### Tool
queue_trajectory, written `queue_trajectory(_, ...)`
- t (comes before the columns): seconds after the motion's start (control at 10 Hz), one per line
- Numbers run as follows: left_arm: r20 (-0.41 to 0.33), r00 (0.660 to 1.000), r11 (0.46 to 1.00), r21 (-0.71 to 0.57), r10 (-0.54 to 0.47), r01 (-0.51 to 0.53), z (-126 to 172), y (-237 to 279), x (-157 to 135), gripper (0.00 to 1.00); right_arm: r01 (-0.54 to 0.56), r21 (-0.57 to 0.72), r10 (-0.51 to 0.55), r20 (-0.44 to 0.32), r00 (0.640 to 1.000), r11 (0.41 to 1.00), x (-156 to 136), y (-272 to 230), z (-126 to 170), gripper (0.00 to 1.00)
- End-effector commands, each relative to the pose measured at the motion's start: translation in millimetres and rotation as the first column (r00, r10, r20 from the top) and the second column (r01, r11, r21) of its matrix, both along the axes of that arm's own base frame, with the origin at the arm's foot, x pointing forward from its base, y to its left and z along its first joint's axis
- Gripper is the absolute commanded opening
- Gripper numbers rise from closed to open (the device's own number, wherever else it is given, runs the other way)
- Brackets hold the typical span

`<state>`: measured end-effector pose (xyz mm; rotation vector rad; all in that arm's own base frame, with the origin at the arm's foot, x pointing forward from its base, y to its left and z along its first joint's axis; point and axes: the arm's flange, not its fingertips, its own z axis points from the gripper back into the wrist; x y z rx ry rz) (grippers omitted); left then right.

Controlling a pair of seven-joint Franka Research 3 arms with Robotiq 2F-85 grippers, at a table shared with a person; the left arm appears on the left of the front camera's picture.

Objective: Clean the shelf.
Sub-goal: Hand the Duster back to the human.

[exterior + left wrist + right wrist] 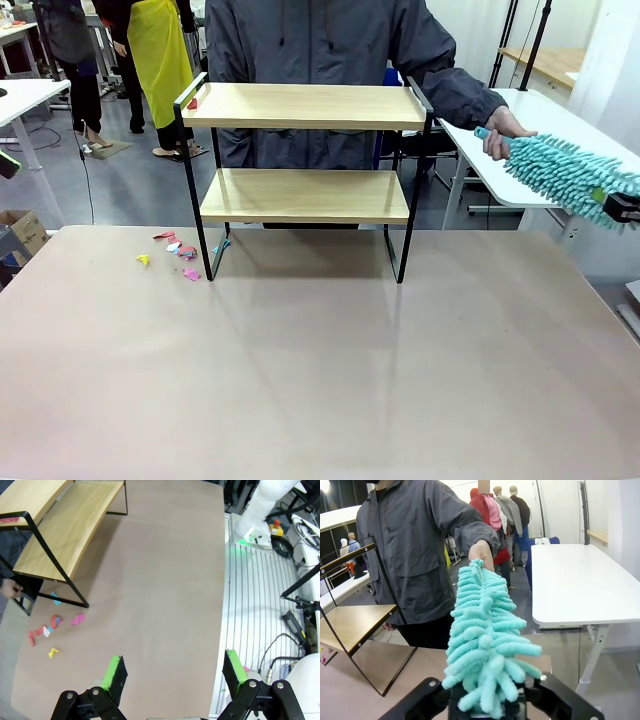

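The shelf (305, 105) stands at the table's far side, two light wooden boards on a black frame; it is also in the left wrist view (60, 530) and the right wrist view (350, 622). A teal fluffy duster (560, 170) stretches between the person's hand (505, 130) and my right gripper (622, 207) at the far right. In the right wrist view the duster (485, 630) lies between the widely spread jaws of the right gripper (487, 700), and the hand (481, 550) holds its far end. My left gripper (172, 672) hangs open over the table.
Small coloured paper scraps (180, 250) lie on the table by the shelf's left leg, also seen as scraps (52, 625) from the left wrist. A white side table (545, 120) stands behind the duster. The person stands right behind the shelf.
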<state>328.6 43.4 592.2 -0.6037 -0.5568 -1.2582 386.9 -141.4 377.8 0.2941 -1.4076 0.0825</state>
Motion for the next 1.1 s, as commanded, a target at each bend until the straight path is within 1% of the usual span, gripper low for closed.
queue_trajectory(0.0, -0.005, 1.0, 1.0, -0.022, 0.002, -0.002, 2, -2, 0, 1.0, 0.008, 0.01, -0.008, -0.011, 1.0, 1.0, 0, 0, 3, 1.0)
queue_trajectory(0.2, -0.005, 1.0, 1.0, -0.022, 0.002, -0.002, 2, -2, 0, 1.0, -0.005, 0.007, 0.005, -0.016, 1.0, 1.0, 0, 0, 3, 1.0)
queue_trajectory(0.3, -0.005, 1.0, 1.0, -0.022, 0.002, -0.002, 2, -2, 0, 1.0, -0.008, 0.01, 0.008, -0.017, 1.0, 1.0, 1, -1, 4, 0.96)
queue_trajectory(0.4, -0.005, 1.0, 1.0, -0.022, 0.002, -0.002, 2, -2, 0, 1.0, -0.044, 0.069, 0.047, -0.036, 0.998, 0.997, 0, -2, 8, 1.0)
queue_trajectory(0.5, -0.005, 1.0, 1.0, -0.022, 0.002, -0.002, 2, -2, 0, 1.0, -0.077, 0.152, 0.083, -0.03, 0.996, 0.985, -1, -6, 21, 1.0)
queue_trajectory(0.6, -0.005, 1.0, 1.0, -0.022, 0.002, -0.002, 2, -2, 0, 1.0, -0.112, 0.203, 0.111, 0.014, 0.994, 0.973, -7, -10, 46, 1.0)
queue_trajectory(0.7, -0.005, 1.0, 1.0, -0.022, 0.002, -0.002, 2, -2, 0, 1.0, -0.13, 0.258, 0.114, 0.076, 0.991, 0.957, -17, -18, 76, 1.0)
queue_trajectory(0.9, -0.005, 1.0, 1.0, -0.022, 0.002, -0.002, 2, -2, 0, 1.0, -0.116, 0.37, 0.052, 0.177, 0.983, 0.922, -27, -46, 127, 1.0)
queue_trajectory(1.0, -0.005, 1.0, 1.0, -0.022, 0.002, -0.002, 2, -2, 0, 1.0, -0.119, 0.432, 0.027, 0.213, 0.977, 0.894, -35, -62, 144, 1.0)
